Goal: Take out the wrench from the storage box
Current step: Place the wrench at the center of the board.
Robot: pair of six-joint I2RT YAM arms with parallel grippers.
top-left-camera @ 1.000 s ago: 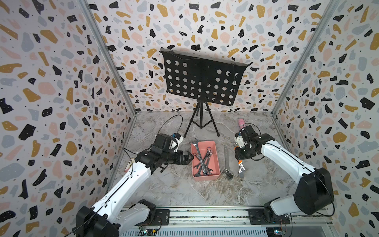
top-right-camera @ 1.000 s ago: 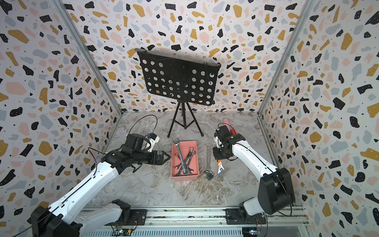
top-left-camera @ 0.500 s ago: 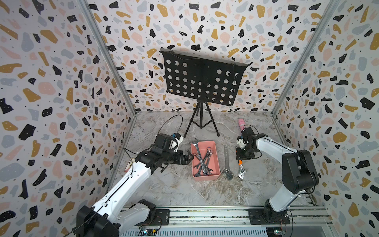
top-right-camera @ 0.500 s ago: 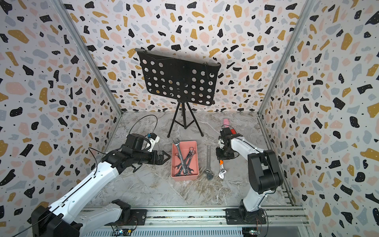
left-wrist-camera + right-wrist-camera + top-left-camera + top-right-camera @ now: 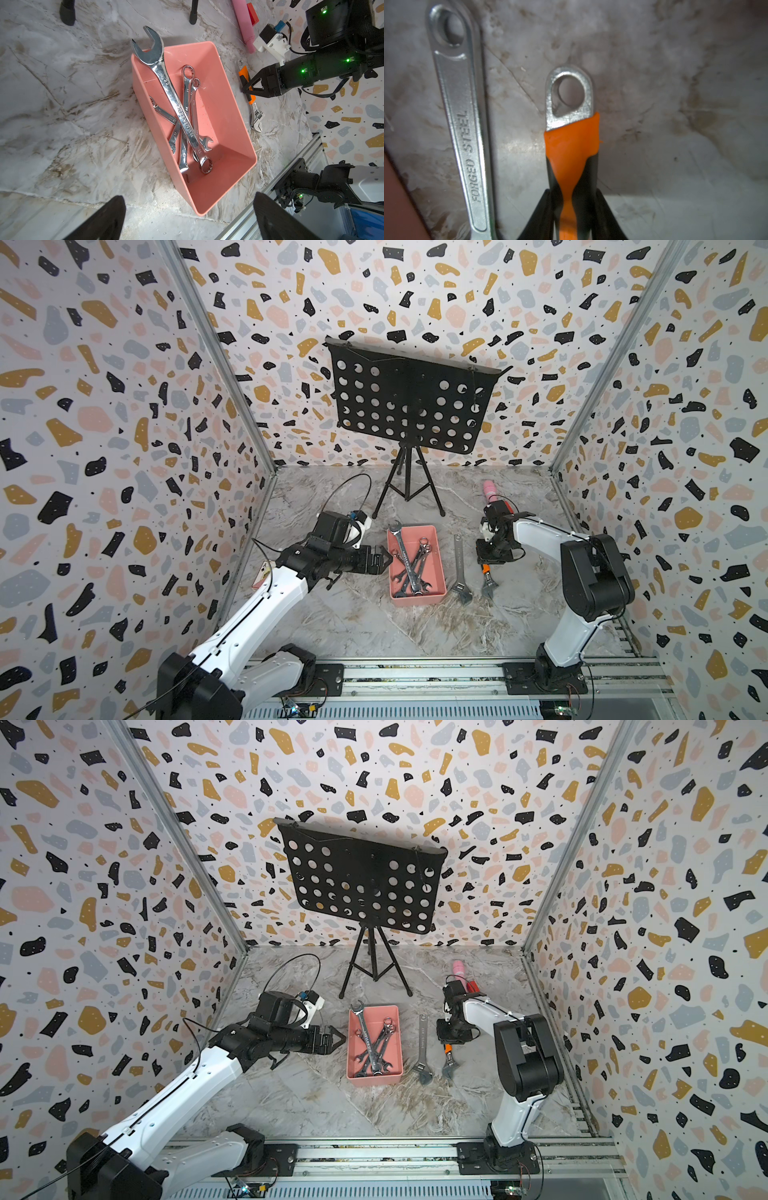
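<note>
The salmon-pink storage box (image 5: 417, 600) sits in the middle of the counter (image 5: 353, 626), its long sides running near to far. A large chrome wrench (image 5: 174, 97) marked 22 leans inside, its open end jutting over the far-left corner, across several smaller wrenches (image 5: 186, 91). To the right of the box, a silver adjustable wrench (image 5: 459, 564) lies beside an orange-handled wrench (image 5: 488, 585) held in the right gripper.

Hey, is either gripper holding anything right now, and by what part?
The right gripper grips the orange-handled adjustable wrench by its handle. The left gripper holds nothing.
</note>
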